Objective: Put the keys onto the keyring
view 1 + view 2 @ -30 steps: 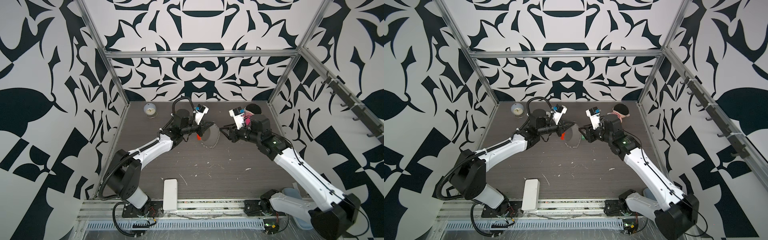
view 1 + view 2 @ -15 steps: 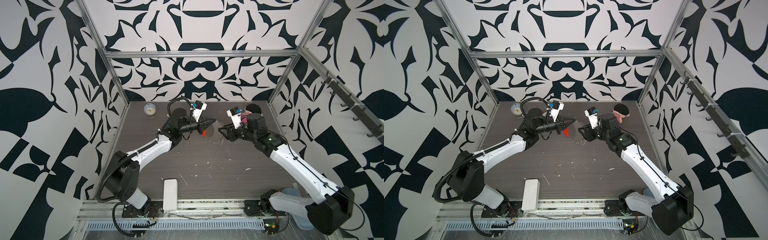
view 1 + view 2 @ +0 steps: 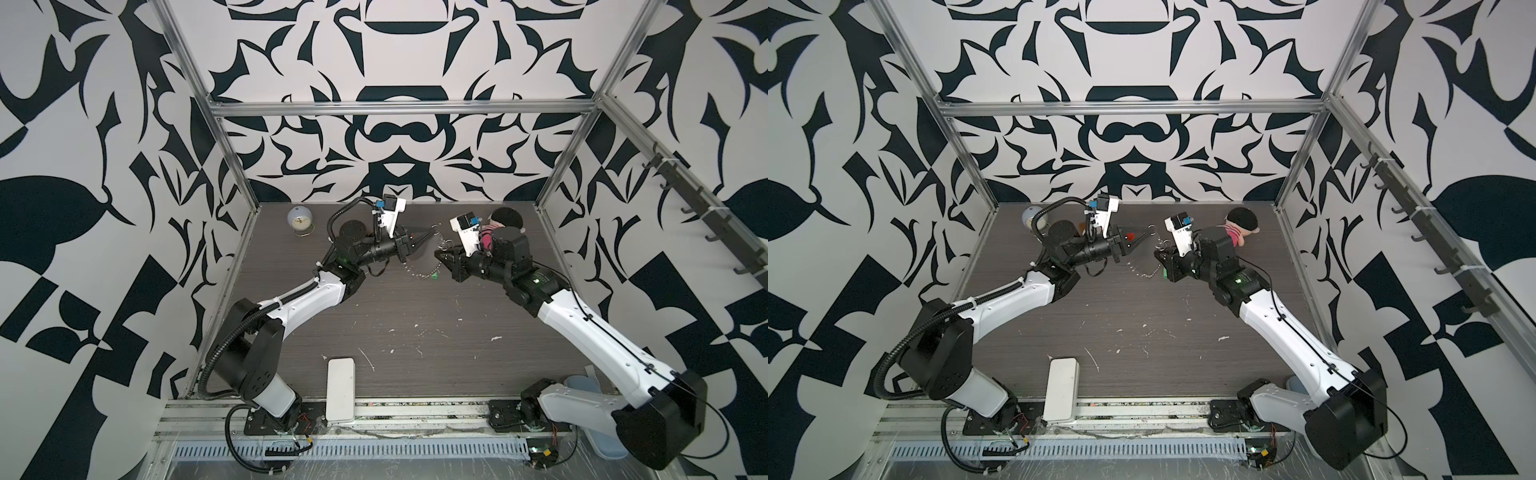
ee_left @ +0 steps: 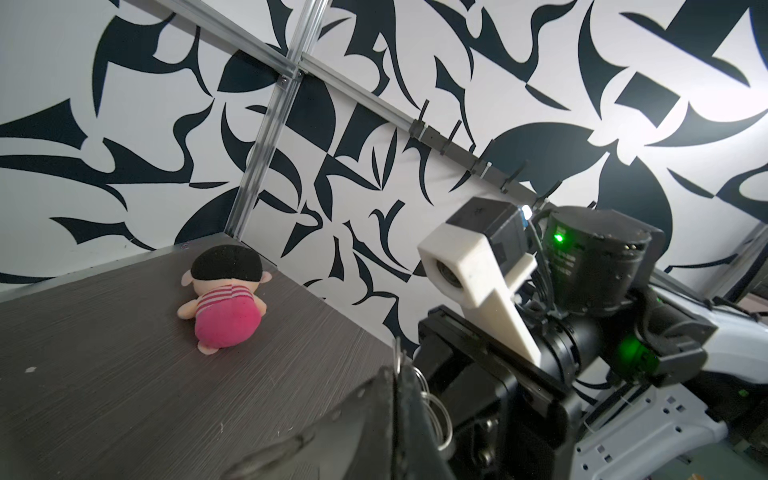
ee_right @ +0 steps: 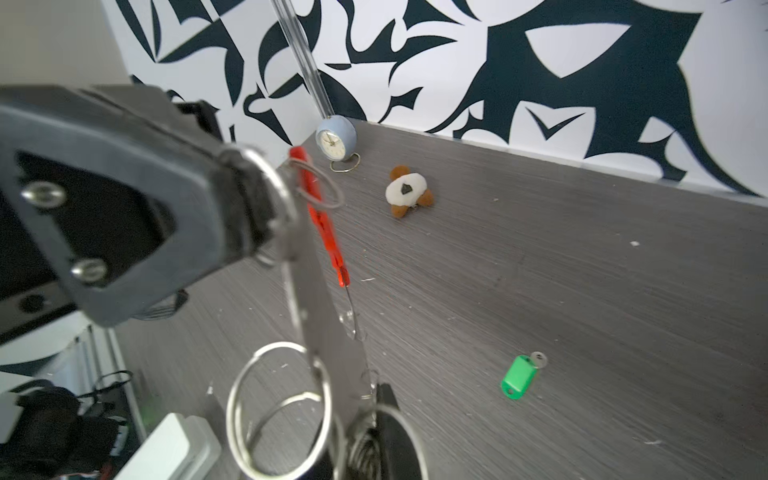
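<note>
In both top views my left gripper (image 3: pixel 427 239) (image 3: pixel 1144 237) hangs above the table's back middle, shut on a silver ring of the keyring (image 5: pixel 324 220). Its red bar (image 3: pixel 1131 237) lies along the left fingers, and its thin chain (image 3: pixel 417 272) droops toward the table. My right gripper (image 3: pixel 438 254) (image 3: pixel 1158 254) faces it closely, its fingers (image 5: pixel 388 419) closed on the keyring's large rings (image 5: pixel 282 407). One of the keys (image 5: pixel 517 376), green-headed, lies loose on the table (image 5: pixel 582 291) below the grippers (image 3: pixel 434 276). The left wrist view shows the shut left gripper (image 4: pixel 397 365) with ring wire beside it.
A small blue clock (image 3: pixel 300 219) stands at the back left, and a white-and-brown plush (image 5: pixel 409 193) lies near it. A pink doll (image 4: pixel 226 299) lies at the back right behind my right arm. A white box (image 3: pixel 340 388) sits at the front edge.
The left gripper has carried the keyring up. The right gripper's jaws, partly open before, have closed on the rings.
</note>
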Tool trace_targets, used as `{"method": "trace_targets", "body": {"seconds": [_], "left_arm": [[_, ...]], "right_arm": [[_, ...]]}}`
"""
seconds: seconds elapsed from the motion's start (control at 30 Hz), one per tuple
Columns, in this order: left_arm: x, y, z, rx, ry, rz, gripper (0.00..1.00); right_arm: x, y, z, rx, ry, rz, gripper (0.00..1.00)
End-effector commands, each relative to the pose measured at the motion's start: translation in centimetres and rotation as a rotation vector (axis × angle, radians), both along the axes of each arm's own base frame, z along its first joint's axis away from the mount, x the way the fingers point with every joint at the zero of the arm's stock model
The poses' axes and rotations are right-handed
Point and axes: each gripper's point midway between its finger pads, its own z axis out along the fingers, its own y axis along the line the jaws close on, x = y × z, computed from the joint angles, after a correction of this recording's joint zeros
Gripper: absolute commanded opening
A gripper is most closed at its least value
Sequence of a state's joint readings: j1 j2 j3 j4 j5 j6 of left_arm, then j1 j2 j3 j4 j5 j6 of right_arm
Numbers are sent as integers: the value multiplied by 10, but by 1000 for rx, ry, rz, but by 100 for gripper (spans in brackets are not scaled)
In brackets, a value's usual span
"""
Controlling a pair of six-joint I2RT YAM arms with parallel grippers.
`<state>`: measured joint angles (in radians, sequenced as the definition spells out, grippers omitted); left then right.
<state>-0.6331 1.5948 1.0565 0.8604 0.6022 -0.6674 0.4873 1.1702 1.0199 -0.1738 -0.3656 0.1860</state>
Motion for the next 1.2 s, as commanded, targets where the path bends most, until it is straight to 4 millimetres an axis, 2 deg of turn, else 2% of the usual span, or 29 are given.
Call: {"method": "trace_targets", "body": {"seconds": [0.0,0.1,0.37,0.53,0.7,0.83,1.17], "left_arm": [[2,4,19,-115,4,2,0],[3,3,20,-127,13,-2,0],[-4,-1,17,-74,-14,-38,0],[-17,-5,-3,78,-69,-90,0],[-26,-5,-22,236,-106,-130,0],[-33,-2,-33,346,-155,-150,0],[-34,2,-74,640,-236,-159,0]], "right_arm": [[-4,4,27,45,-72,-17,9],[-8,4,32,40,-87,-26,7],[-8,-12,42,-2,-108,-100,0],[-9,-24,49,-88,-133,-123,0],[-13,-23,53,-133,-132,-86,0],[-15,-23,49,-168,-120,-65,0],[-12,-21,37,-225,-83,-44,0]]}}
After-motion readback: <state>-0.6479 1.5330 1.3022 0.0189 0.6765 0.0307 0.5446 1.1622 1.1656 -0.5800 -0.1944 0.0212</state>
